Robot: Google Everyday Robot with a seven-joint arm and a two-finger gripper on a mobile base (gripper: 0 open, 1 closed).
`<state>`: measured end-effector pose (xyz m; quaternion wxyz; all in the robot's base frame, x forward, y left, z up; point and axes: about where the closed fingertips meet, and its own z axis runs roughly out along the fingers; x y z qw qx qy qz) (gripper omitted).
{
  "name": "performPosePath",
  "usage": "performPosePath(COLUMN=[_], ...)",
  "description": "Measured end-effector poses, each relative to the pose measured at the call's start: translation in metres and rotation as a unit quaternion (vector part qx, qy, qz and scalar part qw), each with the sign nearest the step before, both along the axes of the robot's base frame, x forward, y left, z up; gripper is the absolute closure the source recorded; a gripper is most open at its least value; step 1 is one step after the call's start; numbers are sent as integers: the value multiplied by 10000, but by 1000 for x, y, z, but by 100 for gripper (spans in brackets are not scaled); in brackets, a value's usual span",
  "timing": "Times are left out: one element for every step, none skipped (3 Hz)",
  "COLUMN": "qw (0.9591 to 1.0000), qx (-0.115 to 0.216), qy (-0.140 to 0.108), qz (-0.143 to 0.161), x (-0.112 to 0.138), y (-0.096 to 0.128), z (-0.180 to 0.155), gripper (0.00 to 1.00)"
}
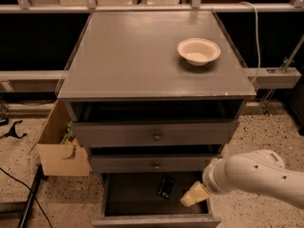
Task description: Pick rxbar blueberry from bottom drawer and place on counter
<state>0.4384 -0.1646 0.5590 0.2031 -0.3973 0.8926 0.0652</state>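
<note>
The bottom drawer [142,218] is pulled open below the two knobbed drawers. The rxbar blueberry [166,186], a small dark bar, lies inside it near the back, about mid-width. My gripper [192,195] is at the end of the white arm, over the drawer's right side, a little right of the bar and not touching it. The counter [133,56] is the broad grey top of the cabinet.
A pale bowl [198,51] sits on the counter's right side. An open cardboard box [59,148] stands on the floor left of the cabinet. A black cable [19,186] runs across the speckled floor at left. A rail and shelf run behind the cabinet.
</note>
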Motion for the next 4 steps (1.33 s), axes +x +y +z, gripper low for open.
performPosePath(qw=[9993,9971,9939,9938], qx=[317,714,1055,1068], qy=[-12,-89,73,85], qz=[-194,-241,-304,-307], x=[16,29,32,32], y=[17,40,62,62], z=[-48,-94,-161,-164], gripper=[0,0,0,0])
